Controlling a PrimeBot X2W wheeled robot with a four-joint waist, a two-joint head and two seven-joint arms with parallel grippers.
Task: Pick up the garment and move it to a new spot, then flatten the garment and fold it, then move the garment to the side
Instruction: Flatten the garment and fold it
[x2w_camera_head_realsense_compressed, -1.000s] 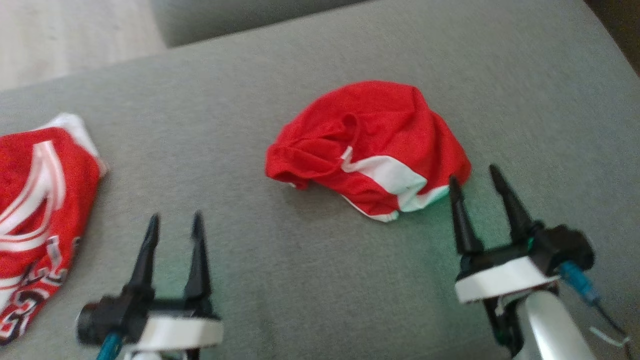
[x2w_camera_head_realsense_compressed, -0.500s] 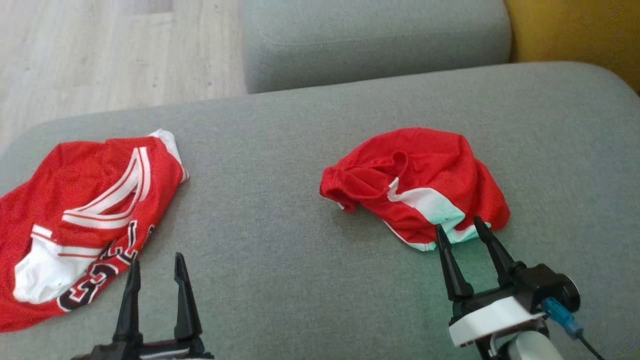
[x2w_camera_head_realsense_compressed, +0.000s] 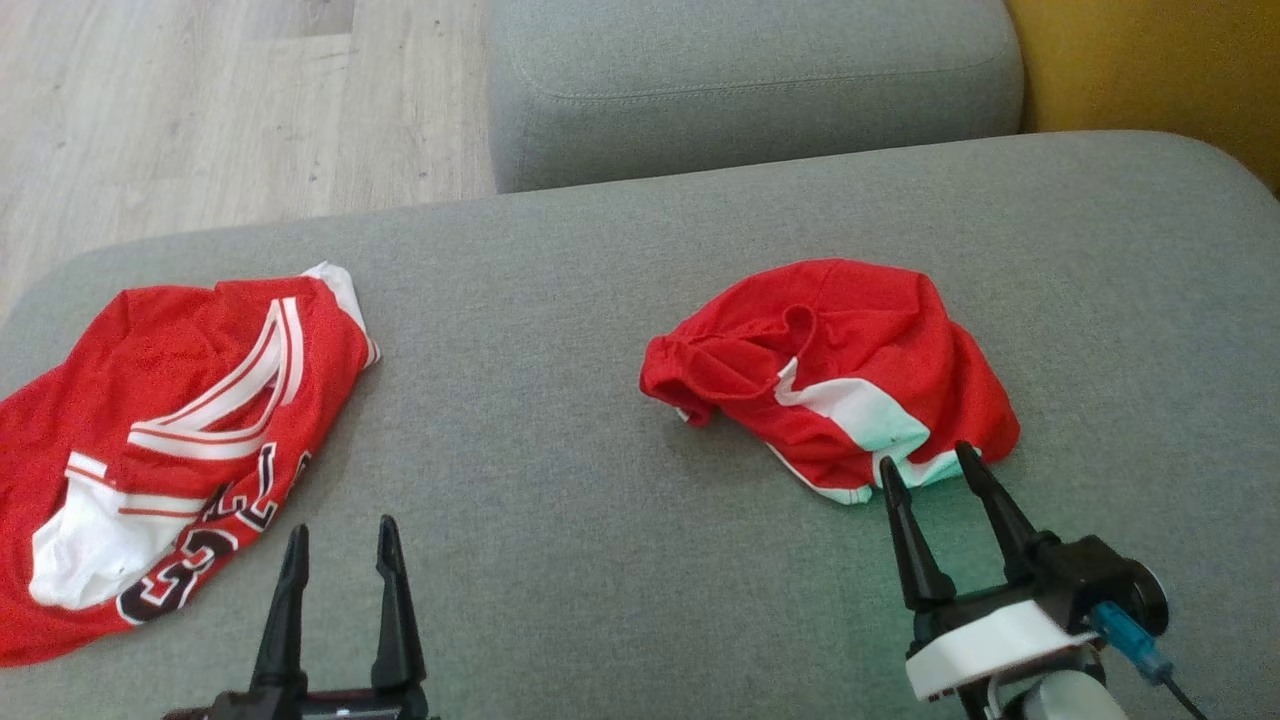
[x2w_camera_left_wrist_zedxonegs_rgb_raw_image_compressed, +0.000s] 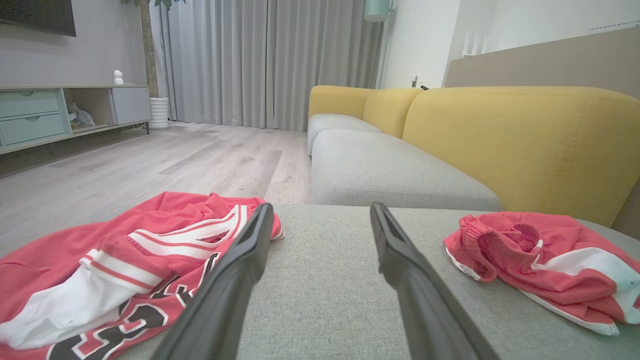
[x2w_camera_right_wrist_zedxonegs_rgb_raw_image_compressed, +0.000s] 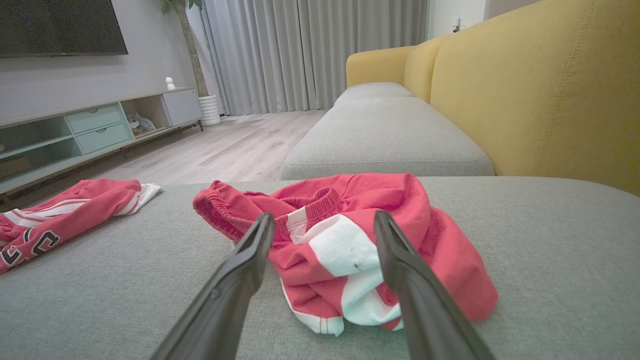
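Head view: grey seat cushion (x2w_camera_head_realsense_compressed: 560, 500) runs across the frame. Red shorts (x2w_camera_head_realsense_compressed: 850, 350) w/ a white panel lie crumpled right of centre. A red jersey (x2w_camera_head_realsense_compressed: 180, 420) w/ white trim and black lettering is spread at the left edge, well apart from the shorts. Left claw (x2w_camera_head_realsense_compressed: 342, 527) at bottom left, fingers apart, nothing between them, over bare cushion just right of the jersey. Right claw (x2w_camera_head_realsense_compressed: 926, 455) at lower right, fingers apart, tips at the shorts' near white edge; can't tell if touching. A 2nd grey cushion (x2w_camera_head_realsense_compressed: 750, 90) sits at top centre, wood floor (x2w_camera_head_realsense_compressed: 200, 100) upper left, yellow backrest (x2w_camera_head_realsense_compressed: 1150, 70) upper right.

Left wrist view: left claw (x2w_camera_left_wrist_zedxonegs_rgb_raw_image_compressed: 321, 206) fingers spread wide, only bare cushion (x2w_camera_left_wrist_zedxonegs_rgb_raw_image_compressed: 325, 300) between. Jersey (x2w_camera_left_wrist_zedxonegs_rgb_raw_image_compressed: 125, 260) lower left, partly behind the left-hand finger. Shorts (x2w_camera_left_wrist_zedxonegs_rgb_raw_image_compressed: 540, 265) lower right. Curtains (x2w_camera_left_wrist_zedxonegs_rgb_raw_image_compressed: 265, 60) fill the top centre, low cabinet (x2w_camera_left_wrist_zedxonegs_rgb_raw_image_compressed: 50, 110) upper left.

Right wrist view: right claw (x2w_camera_right_wrist_zedxonegs_rgb_raw_image_compressed: 324, 215) fingers spread, gripping nothing. Shorts (x2w_camera_right_wrist_zedxonegs_rgb_raw_image_compressed: 350, 200) sit dead centre, heaped, elastic waistband toward the left, white panel showing between the two fingers. Jersey (x2w_camera_right_wrist_zedxonegs_rgb_raw_image_compressed: 60, 215) at the left edge.
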